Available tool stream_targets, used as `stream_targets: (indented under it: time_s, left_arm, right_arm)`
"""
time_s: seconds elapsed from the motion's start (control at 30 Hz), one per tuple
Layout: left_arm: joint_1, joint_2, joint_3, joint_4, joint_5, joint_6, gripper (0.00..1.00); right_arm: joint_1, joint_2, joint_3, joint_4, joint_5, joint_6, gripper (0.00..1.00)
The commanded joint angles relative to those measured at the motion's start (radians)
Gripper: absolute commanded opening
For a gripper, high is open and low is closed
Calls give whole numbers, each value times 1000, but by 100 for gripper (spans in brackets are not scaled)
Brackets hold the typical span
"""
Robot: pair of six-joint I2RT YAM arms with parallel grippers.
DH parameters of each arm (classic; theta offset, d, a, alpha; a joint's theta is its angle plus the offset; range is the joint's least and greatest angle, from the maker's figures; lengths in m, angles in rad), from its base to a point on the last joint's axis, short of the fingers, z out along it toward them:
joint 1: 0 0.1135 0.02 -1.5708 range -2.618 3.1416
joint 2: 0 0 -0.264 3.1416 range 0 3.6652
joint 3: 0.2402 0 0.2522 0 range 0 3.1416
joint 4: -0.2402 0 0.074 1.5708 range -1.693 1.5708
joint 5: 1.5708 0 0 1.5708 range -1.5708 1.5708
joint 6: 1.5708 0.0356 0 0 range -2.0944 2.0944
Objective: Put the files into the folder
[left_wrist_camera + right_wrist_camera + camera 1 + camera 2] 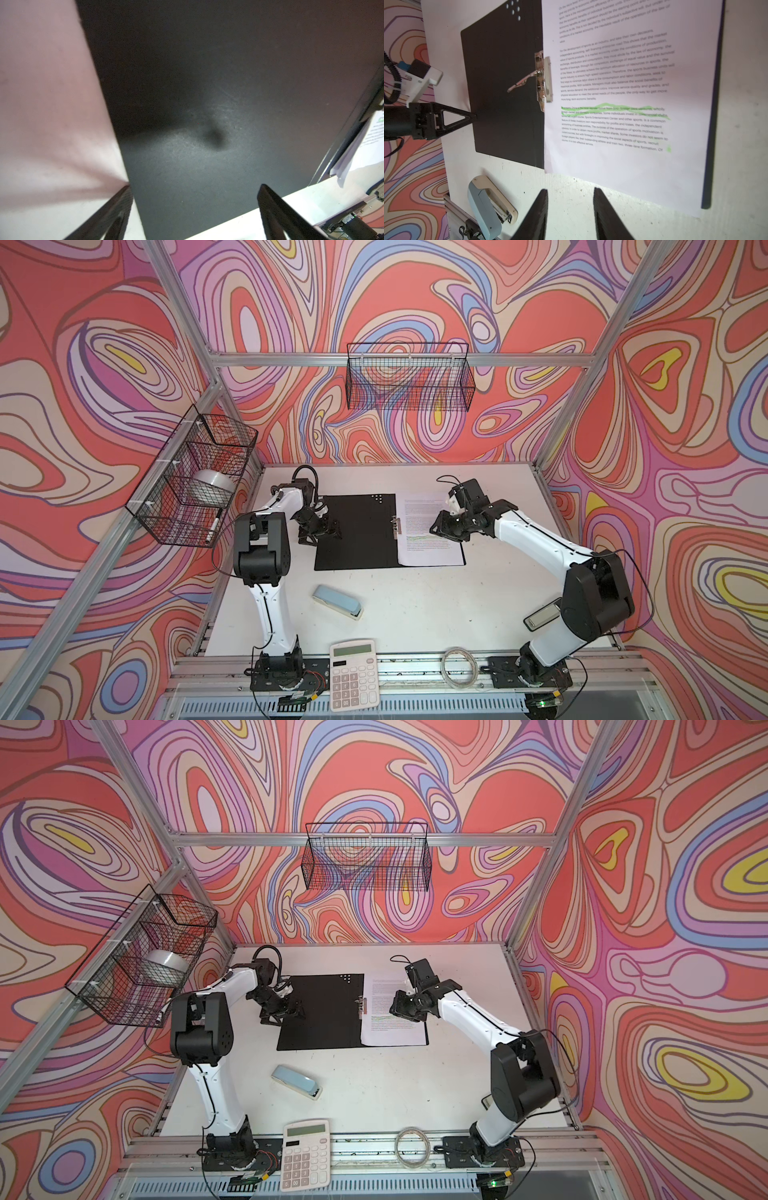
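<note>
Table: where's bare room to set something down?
Widest bare patch of the table: between the folder, the stapler and the right arm. A narrow strip lies behind the folder. Crowded: left gripper and right gripper at the folder and files; calculator and clear coil on the front rail.

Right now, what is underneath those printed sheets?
The open folder: its dark edge peeks out along the files. The panel beneath is covered, so anything else there cannot be seen.
</note>
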Motion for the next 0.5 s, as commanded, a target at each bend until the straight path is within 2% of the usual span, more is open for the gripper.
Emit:
stream_targets:
  time_s: [0.0, 0.17, 0.3, 0.47]
  left_arm:
    - [-17, -47, -6, 4, -9, 46, 95]
    - [-17, -120, 18, -31, -87, 96, 95]
    - [-17, -192, 35, -50, -124, 142, 95]
    - [-17, -202, 130, -157, -65, 151, 93]
  right_arm:
    - [1, 44, 91, -79, 43, -47, 38]
    - [16, 182, 296, -168, 45, -101, 37]
    - [47, 306, 478, -248, 119, -123, 36]
    - [73, 448, 664, -289, 95, -119, 35]
